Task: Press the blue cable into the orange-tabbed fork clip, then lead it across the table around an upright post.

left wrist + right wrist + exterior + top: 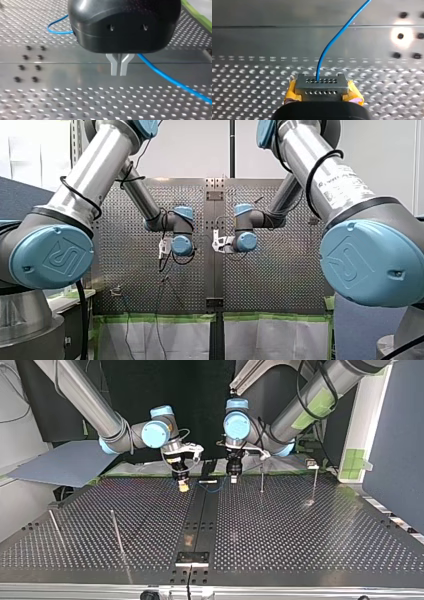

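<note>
My right gripper held a grey block with holes between its yellow pads, and from it rose the blue cable, which trailed slack over the table past my left gripper, metal fingers pressed together. Thin, light and floppy, I judged: best pinched short, close to the stretch being pressed in.

— How do the arms stand?
— My left arm and my right arm both reach down with bent wrists, their grippers near the table's edge on the arms' side.
— And the fingers?
— My left gripper has its metal tips pressed together. My right gripper has its yellow pads apart, on either side of a grey block that the blue cable comes out of.
</note>
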Motion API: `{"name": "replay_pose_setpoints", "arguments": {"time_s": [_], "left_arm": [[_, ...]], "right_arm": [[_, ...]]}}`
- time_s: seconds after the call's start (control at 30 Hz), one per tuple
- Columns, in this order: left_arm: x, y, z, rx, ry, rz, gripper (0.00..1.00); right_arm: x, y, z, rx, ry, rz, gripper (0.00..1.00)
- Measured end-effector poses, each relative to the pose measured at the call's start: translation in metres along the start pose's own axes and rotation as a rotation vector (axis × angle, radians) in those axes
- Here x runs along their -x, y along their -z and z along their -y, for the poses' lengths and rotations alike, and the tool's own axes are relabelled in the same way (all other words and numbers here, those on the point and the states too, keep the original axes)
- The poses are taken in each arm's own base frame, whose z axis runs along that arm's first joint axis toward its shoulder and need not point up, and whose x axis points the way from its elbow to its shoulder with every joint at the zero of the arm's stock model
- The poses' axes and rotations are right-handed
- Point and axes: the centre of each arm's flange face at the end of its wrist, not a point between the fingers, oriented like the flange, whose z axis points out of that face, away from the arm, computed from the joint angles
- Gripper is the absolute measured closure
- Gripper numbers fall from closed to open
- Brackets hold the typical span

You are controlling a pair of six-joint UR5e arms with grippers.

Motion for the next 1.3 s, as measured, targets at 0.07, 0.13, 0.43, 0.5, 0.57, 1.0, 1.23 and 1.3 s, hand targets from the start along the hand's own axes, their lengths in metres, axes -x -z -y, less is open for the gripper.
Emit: {"name": "replay_pose_setpoints", "arguments": {"time_s": [0.07, 0.13, 0.43, 0.5, 0.57, 1.0, 1.23, 1.3], "left_arm": [[0.013, 0.003, -0.001, -0.001, 0.006, 0.014, 1.00], [0.024, 0.006, -0.001, -0.002, 0.015, 0.027, 1.00], [0.068, 0.013, -0.005, 0.012, 0.039, 0.076, 1.00], [0.077, 0.016, -0.005, 0.011, 0.041, 0.082, 1.00], [0.087, 0.019, -0.006, 0.010, 0.046, 0.091, 1.00], [0.126, 0.025, -0.005, 0.002, 0.066, 0.132, 1.00], [0.153, 0.026, -0.001, -0.003, 0.072, 0.147, 1.00], [0.159, 0.026, 0.000, 0.000, 0.074, 0.151, 1.00]], "right_arm": [[-0.009, 0.002, 0.000, 0.001, 0.000, -0.007, 1.00], [-0.018, 0.003, -0.001, 0.001, 0.000, -0.015, 1.00], [-0.058, 0.013, -0.001, 0.001, 0.000, -0.057, 1.00], [-0.068, 0.016, -0.001, 0.001, 0.001, -0.065, 1.00], [-0.076, 0.018, -0.001, 0.001, 0.002, -0.073, 1.00], [-0.122, 0.030, -0.001, 0.003, -0.004, -0.137, 1.00], [-0.139, 0.033, -0.001, 0.003, -0.007, -0.160, 1.00], [-0.146, 0.035, -0.001, 0.003, -0.009, -0.171, 1.00]]}}
